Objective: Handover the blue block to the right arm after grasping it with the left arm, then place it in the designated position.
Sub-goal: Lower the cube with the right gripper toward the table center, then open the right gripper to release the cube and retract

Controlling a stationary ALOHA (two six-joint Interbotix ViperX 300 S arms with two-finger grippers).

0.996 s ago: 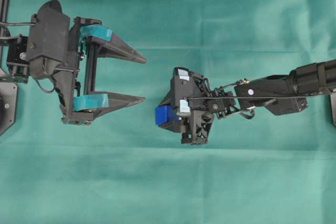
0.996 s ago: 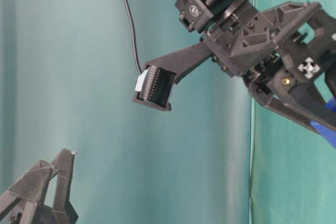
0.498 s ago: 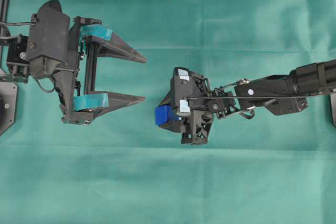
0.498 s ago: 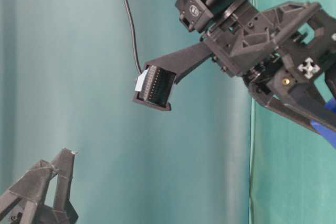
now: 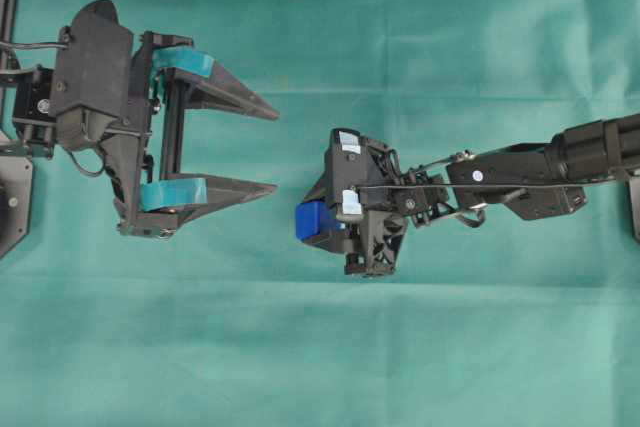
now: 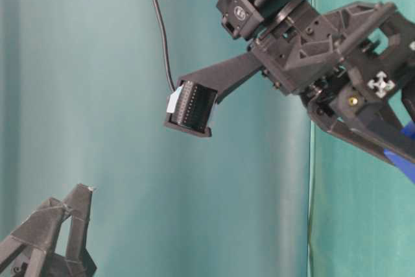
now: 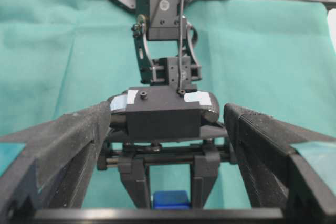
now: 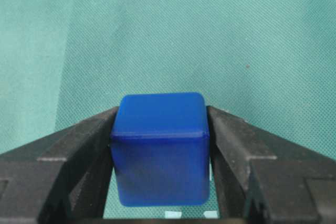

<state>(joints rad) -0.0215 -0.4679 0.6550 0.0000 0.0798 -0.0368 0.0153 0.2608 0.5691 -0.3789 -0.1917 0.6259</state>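
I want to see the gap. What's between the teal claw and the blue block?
Only bare green cloth separates the left gripper from the blue block, seen overhead.

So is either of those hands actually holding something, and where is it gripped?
Yes. The right hand has the blue block pinched between its fingers, pressing on two opposite side faces. The left hand is wide open and empty.
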